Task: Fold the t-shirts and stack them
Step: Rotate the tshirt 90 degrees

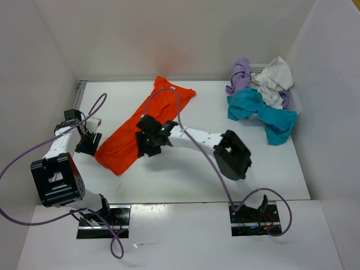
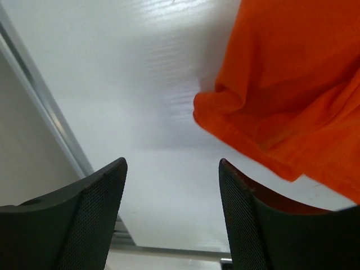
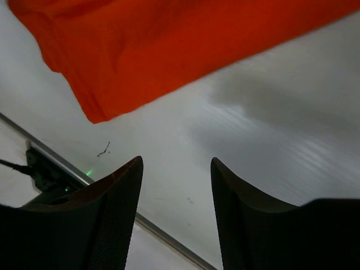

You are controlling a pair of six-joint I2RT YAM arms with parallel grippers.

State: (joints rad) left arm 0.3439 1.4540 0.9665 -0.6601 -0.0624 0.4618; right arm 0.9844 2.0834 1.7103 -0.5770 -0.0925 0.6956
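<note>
At the desk's left edge: left claw (image 2: 171, 169) hangs low, fingers spread and empty, the near-left end of the orange t-shirt (image 1: 121, 143) just beside its right finger.
Over the desk's middle: right claw (image 3: 175, 163) sits at the shirt's long right-hand border, fingers parted, nothing between them.
Orange t-shirt: lies as a rumpled diagonal band on the desk (image 1: 185, 180), from the middle of the far edge toward the near-left corner, not yet spread flat.
Far-right corner: lavender t-shirt (image 1: 241, 73) and off-white t-shirt (image 1: 275, 76) are heaped in the white mesh basket (image 1: 292, 98); the teal t-shirt (image 1: 264, 109) spills from it onto the desk.
Step in hand: by the look of it, taking hold of the orange shirt to open it out before the first fold.
Doing it well: each claw should probably pinch a single layer at a hem or corner, not a bunched ridge. Both should then lift and draw apart together, so the cloth goes taut and settles flat.
Risk: a grip on doubled cloth would likely drag the wrinkles along.
</note>
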